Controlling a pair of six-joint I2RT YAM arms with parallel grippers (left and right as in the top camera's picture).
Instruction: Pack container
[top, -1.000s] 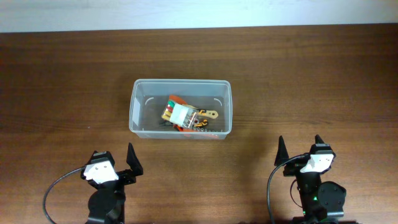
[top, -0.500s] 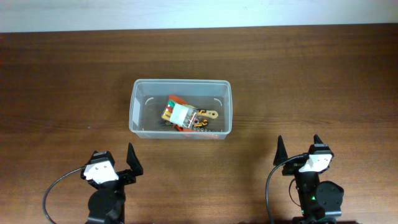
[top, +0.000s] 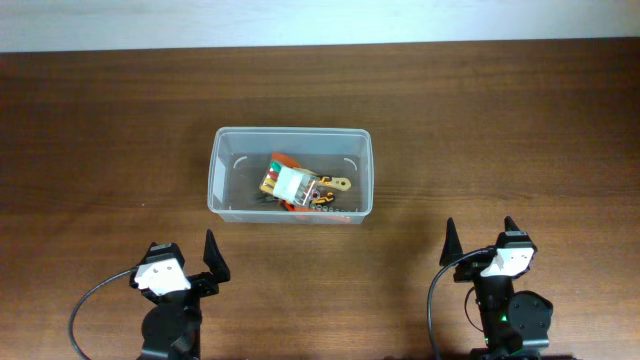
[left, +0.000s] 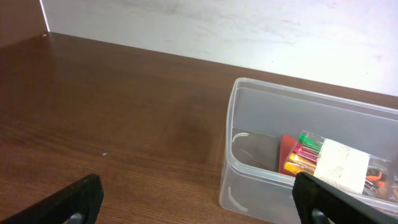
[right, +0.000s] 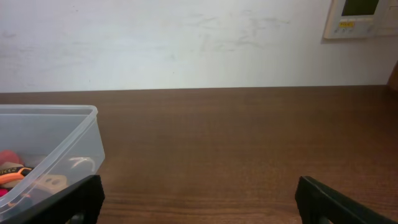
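The container (top: 213, 175) stands in the middle of the brown wooden worktop (top: 100, 130), its long sides running left to right; inside it lie a small clear case (top: 290, 181) with coloured bits, something orange (top: 283, 159) under that case, and a tan tool end (top: 339, 184) just beside it. The left hand (top: 182, 262) sits near the worktop's front edge, left of the container and well apart from it, its fingers spread wide and holding nothing; the right hand (top: 481, 245) sits at the front right, likewise spread wide and empty. From the left wrist the container (left: 311, 93) shows ahead to the right; from the right wrist its corner (right: 74, 140) shows at the left.
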